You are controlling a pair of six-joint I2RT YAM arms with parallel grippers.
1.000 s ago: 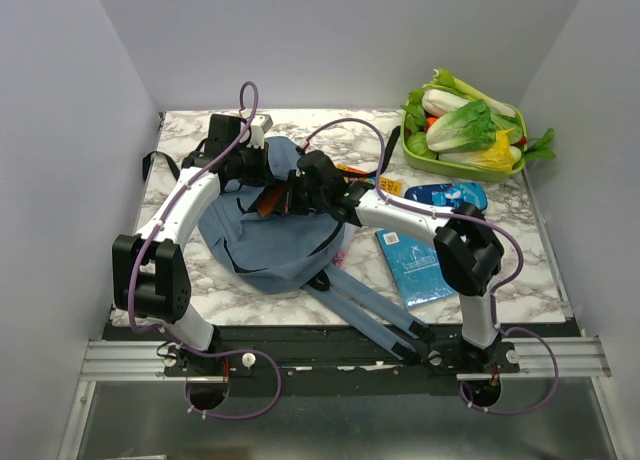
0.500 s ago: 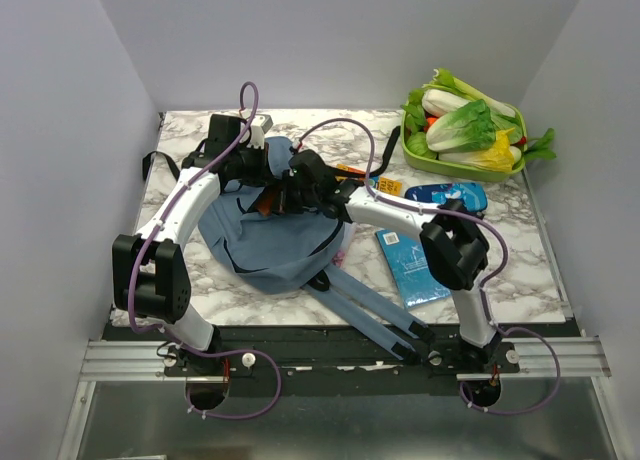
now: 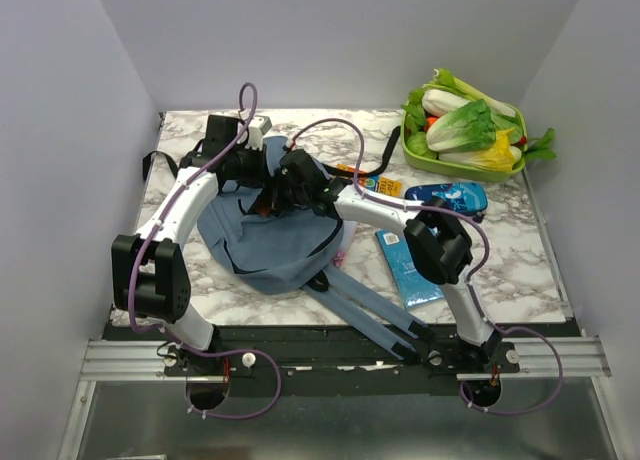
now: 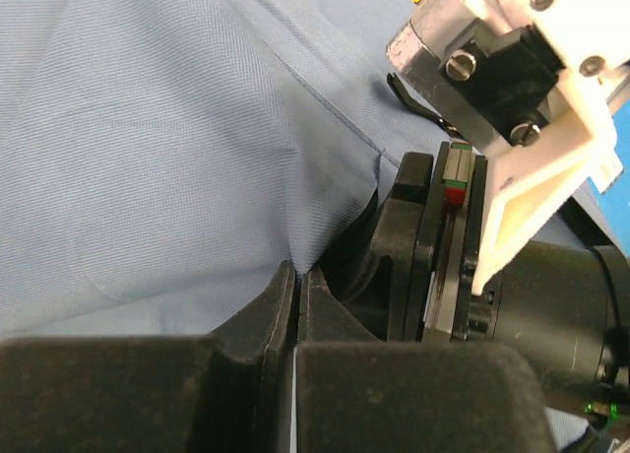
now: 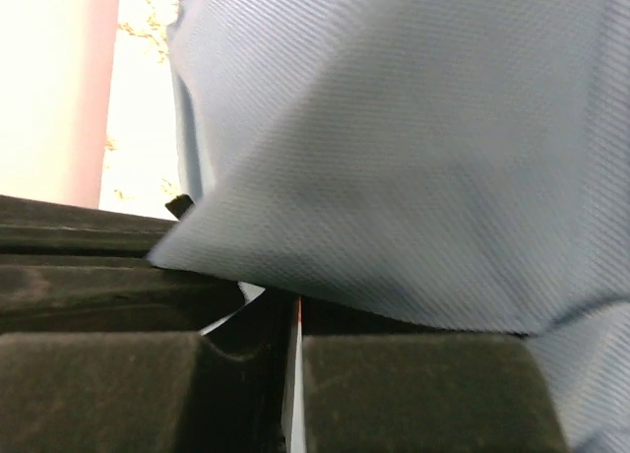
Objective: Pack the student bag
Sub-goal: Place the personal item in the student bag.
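Note:
The student bag (image 3: 270, 235), a soft dusty-blue backpack, lies left of the table's middle, its two straps (image 3: 375, 315) trailing to the near edge. My left gripper (image 3: 257, 172) is at the bag's far edge, shut on a pinch of its blue fabric (image 4: 197, 158); the jaws (image 4: 297, 276) meet on the fold. My right gripper (image 3: 273, 195) is right beside it, shut. Bag fabric (image 5: 413, 148) drapes over the right fingers.
A green tray of vegetables (image 3: 465, 130) stands at the back right. A blue pencil case (image 3: 447, 194), an orange packet (image 3: 385, 185) and a blue booklet (image 3: 412, 265) lie right of the bag. A black strap (image 3: 152, 162) hangs at the left edge.
My right gripper has moved left, further over the bag and closer to my left gripper. The left gripper has kept its hold and place.

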